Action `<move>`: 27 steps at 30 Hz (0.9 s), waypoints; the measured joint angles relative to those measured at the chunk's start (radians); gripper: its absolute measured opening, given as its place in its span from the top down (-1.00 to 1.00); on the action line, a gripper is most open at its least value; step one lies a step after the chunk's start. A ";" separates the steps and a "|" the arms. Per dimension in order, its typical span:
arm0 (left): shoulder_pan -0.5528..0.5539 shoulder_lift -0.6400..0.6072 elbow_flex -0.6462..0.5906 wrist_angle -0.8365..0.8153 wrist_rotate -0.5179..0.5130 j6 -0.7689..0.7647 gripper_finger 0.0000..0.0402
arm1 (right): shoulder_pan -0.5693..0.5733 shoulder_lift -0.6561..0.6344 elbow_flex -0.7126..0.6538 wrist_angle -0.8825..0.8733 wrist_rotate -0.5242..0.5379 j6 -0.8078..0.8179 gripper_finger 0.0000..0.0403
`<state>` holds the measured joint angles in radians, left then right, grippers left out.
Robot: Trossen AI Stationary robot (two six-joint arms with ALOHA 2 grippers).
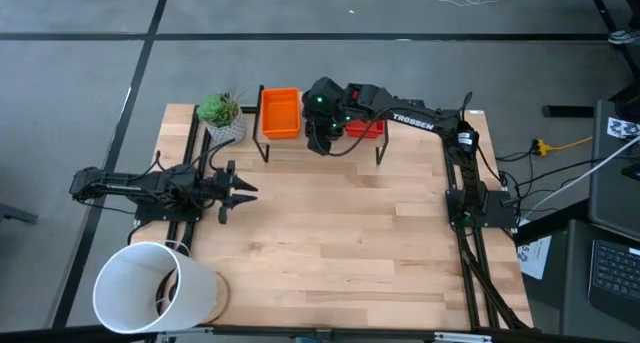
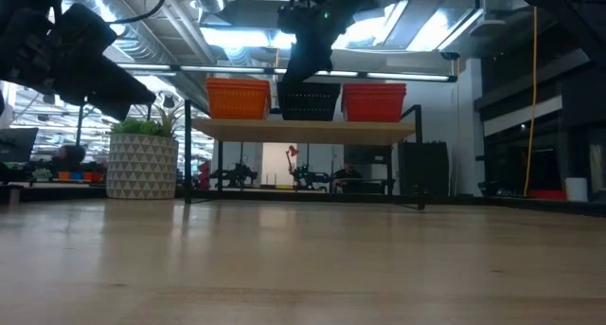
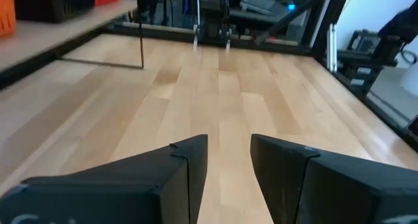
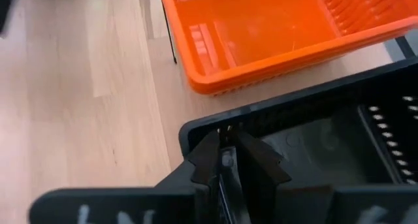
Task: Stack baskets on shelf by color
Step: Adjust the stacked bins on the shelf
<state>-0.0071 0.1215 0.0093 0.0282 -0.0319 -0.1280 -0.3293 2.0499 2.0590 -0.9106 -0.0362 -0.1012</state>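
Note:
The shelf (image 2: pixel 303 129) stands at the table's far edge. It carries an orange basket stack (image 2: pixel 237 98), a black basket (image 2: pixel 308 100) in the middle and a red basket stack (image 2: pixel 374 100). My right gripper (image 4: pixel 227 152) reaches down over the black basket and is shut on its rim. In the high view the right gripper (image 1: pixel 322 113) hides the black basket, with the orange basket (image 1: pixel 280 113) to its left and the red basket (image 1: pixel 365 129) to its right. My left gripper (image 1: pixel 238 191) waits open above the table's left side, touching nothing. My right gripper pinches the black basket's rim (image 4: pixel 225 128) between its two fingers, close to the corner (image 4: pixel 186 129) beside the orange basket (image 4: pixel 261 34). The fingers come from above, pointing down. In the low view the basket sits upright, level with its neighbours on the shelf board.
A potted plant (image 1: pixel 222 113) in a white patterned pot (image 2: pixel 142 164) stands left of the shelf. A large white bucket (image 1: pixel 150 288) lies at the table's near left corner. The wide wooden tabletop (image 1: pixel 340 233) spreads in front of the shelf's thin black legs (image 2: pixel 419 159).

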 joint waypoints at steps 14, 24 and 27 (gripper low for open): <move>0.000 0.000 -0.001 0.000 -0.011 -0.082 0.45 | 0.098 -0.076 0.242 -0.446 0.118 0.058 0.74; 0.000 0.002 -0.001 0.002 -0.011 -0.098 0.45 | -0.037 -0.388 -0.145 -0.362 0.166 0.031 0.74; 0.000 0.002 -0.001 0.002 -0.011 -0.098 0.45 | -0.088 -0.440 -0.311 -0.226 0.158 -0.027 0.74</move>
<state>-0.0071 0.1230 0.0086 0.0303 -0.0429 -0.2260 -0.4170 1.6098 1.7483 -1.1363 0.1217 -0.1280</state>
